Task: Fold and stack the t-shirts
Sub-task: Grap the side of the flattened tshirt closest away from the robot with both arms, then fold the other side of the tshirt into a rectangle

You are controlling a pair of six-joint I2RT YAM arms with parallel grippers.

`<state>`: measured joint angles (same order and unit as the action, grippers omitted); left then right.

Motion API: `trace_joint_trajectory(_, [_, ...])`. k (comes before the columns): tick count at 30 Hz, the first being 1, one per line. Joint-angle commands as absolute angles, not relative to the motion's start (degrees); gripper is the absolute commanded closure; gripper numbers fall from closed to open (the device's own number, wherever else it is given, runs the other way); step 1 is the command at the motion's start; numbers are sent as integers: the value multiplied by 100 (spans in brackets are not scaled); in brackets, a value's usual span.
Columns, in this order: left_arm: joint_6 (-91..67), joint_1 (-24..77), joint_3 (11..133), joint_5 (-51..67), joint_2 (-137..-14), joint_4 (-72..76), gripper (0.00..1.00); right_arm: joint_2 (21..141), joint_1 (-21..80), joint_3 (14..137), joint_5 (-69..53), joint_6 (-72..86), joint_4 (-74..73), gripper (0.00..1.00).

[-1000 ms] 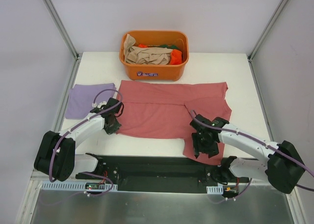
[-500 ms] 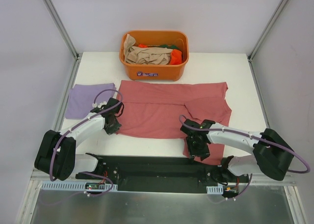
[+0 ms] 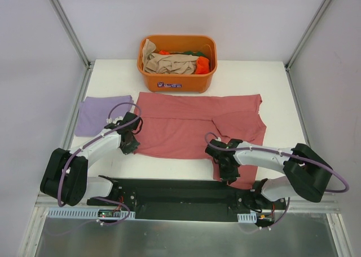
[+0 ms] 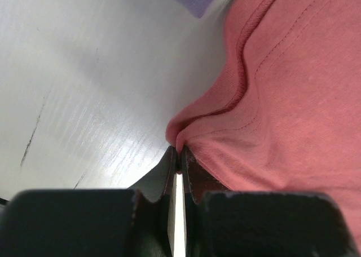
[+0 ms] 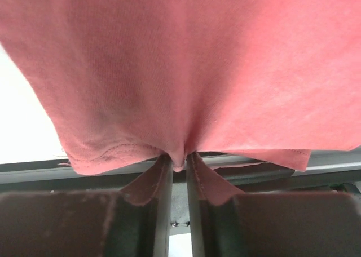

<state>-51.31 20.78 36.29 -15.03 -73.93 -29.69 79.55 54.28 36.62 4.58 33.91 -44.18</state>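
The rose-red shirt is spread flat mid-table, in front of the orange tub in which further shirts are heaped. Its left edge is pinched between the closed jaws of the left gripper, and its near hem is clamped likewise by the right gripper. A folded purple shirt is laid just beside it, at the left.

I read the rose-red t-shirt as soft, matt knit cloth with stitched hems (the fine weave shows best from the wrist views). The lavender t-shirt at the left looks equally dull and soft. The table is white, faintly wood-grained, with a slight sheen. The far orange tub is smooth, shiny plastic. The left gripper has matt black fingers.
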Motion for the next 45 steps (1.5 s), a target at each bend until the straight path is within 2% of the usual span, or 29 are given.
trace_joint_trajectory(1, [-5036,2048,3735,-1459,-7357,-2979,100,7779,5388,3674,1660,3770,-4061,88])
trace_joint_trajectory(4, [-5010,2048,3753,-1433,-7313,-2979,100,7498,5388,3735,1731,3692,-3999,99])
trace_joint_trajectory(8, [-4966,2048,3735,-1441,-7242,-2979,100,7093,5379,3770,1556,3332,-4112,100])
trace_joint_trajectory(12, [-4931,2048,3735,-1380,-7137,-2979,100,7057,5379,4051,1441,2980,-4911,100])
trace_joint_trajectory(20, [-4869,2048,3981,-1292,-6996,-2979,100,7365,4862,4991,2345,2093,-5642,100])
trace_joint_trajectory(36, [-4772,1855,5220,-1652,-7962,-2979,100,8569,3323,7039,2760,-139,-5195,100])
trace_joint_trajectory(45, [-4764,1661,5826,-1661,-8560,-2979,100,9272,2848,7856,2558,-439,-5036,100])
